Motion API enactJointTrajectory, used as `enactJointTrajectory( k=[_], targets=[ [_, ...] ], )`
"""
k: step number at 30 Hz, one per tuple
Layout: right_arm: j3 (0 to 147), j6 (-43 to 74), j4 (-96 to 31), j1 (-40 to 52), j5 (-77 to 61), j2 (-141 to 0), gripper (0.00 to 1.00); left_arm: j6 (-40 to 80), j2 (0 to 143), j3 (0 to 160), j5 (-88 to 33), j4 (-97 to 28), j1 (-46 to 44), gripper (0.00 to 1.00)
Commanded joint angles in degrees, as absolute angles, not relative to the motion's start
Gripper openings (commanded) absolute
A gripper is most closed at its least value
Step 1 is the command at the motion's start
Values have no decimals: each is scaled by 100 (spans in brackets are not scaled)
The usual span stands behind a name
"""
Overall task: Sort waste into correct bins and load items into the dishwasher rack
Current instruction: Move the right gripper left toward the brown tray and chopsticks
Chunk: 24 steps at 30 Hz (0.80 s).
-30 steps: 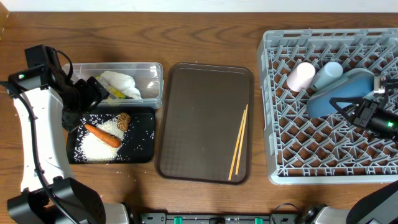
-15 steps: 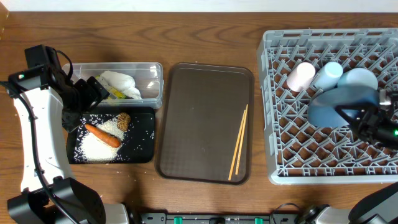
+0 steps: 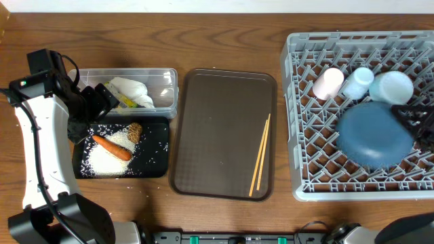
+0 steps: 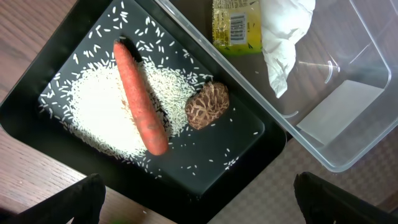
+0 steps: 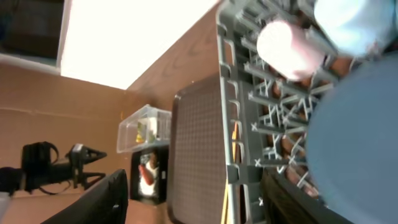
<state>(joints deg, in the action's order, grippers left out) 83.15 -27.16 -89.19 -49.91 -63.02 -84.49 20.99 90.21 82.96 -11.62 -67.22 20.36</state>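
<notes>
- the dark-blue plate (image 3: 375, 139), round and matte, lies in the grey rack (image 3: 298, 135), just below the light-blue bowl (image 3: 393, 87).
- my right tool (image 3: 417, 122) sits at the plate's rim, fingers apart and holding nothing.
- my left tool (image 4: 199, 210) is spread wide over the black tray (image 3: 157, 146).
- the rack also holds 1 pink cup (image 3: 327, 83) and 1 light-blue cup (image 3: 357, 83).
- the clear tub (image 3: 165, 95) holds the napkin (image 3: 132, 90) and wrapper (image 4: 235, 25).
- the black tray holds the carrot (image 3: 112, 147), brown lump (image 3: 135, 132) and rice (image 3: 108, 161).
- 2 chopsticks (image 3: 260, 163) lie on the brown tray (image 3: 217, 129), on the wooden table (image 3: 224, 41).
</notes>
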Motion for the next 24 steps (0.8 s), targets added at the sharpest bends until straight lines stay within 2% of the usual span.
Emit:
enactJointTrajectory(
  k=[1, 7, 10, 12, 19, 24],
  targets=[
    [8746, -2679, -8943, -5024, -6324, -8075, 57, 2091, 8936, 8298, -1127, -6740, 2062, 98],
    [9035, -2576, -8899, -4930, -6178, -7787, 47, 2091, 8936, 8298, -1127, -6740, 2062, 98],
    [9035, -2574, -8683, -4609, -5907, -7660, 46, 2091, 8936, 8298, -1127, -6740, 2062, 98],
    [9041, -2519, -8453, -4287, -5642, -7564, 49, 2091, 8936, 8298, -1127, -6742, 2062, 98],
    [9076, -1597, -7483, -2488, -4346, -7415, 49, 2091, 8936, 8298, -1127, -6742, 2062, 98],
    [9076, -255, -6729, -805, -2794, -7426, 47, 2091, 8936, 8298, -1127, -6742, 2062, 98]
  ],
)
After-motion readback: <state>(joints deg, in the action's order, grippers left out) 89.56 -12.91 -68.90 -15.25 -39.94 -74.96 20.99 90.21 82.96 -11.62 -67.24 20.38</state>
